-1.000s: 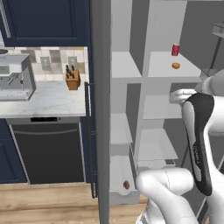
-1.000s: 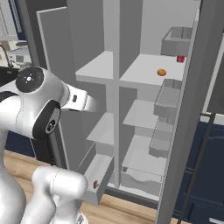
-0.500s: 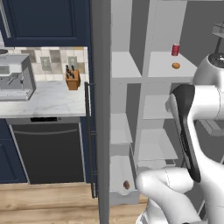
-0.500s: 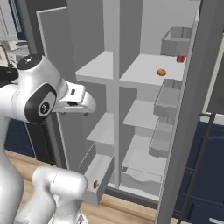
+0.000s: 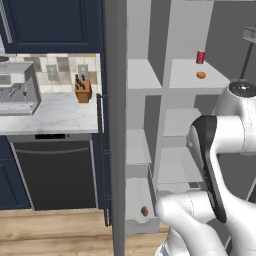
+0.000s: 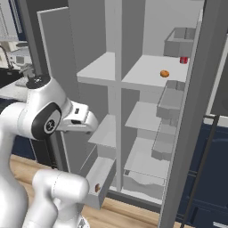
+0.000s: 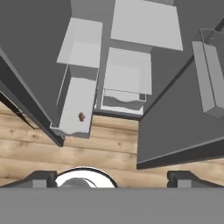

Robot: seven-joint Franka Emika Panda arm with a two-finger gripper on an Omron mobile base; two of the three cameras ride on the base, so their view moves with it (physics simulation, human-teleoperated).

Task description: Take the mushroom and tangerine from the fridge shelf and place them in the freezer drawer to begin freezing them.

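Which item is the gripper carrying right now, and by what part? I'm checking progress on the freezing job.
Nothing. The gripper is open and empty; the mushroom lies in the freezer drawer, and the tangerine sits on the fridge shelf.

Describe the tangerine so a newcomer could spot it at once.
Look into the open fridge, at the wide pale-grey fridge shelf high in its broader column. The tangerine lies there, just in front of a red can. It is the small, bright orange, flattened ball, lower than the upright can.

The tangerine (image 5: 201, 75) is seen lying on the fridge shelf (image 5: 212, 82), with a red can (image 5: 200, 56) standing just behind it. Low down, the mushroom (image 5: 144, 211) is carried inside the pulled-out freezer drawer (image 5: 131, 195), above the wooden floor (image 5: 55, 232).
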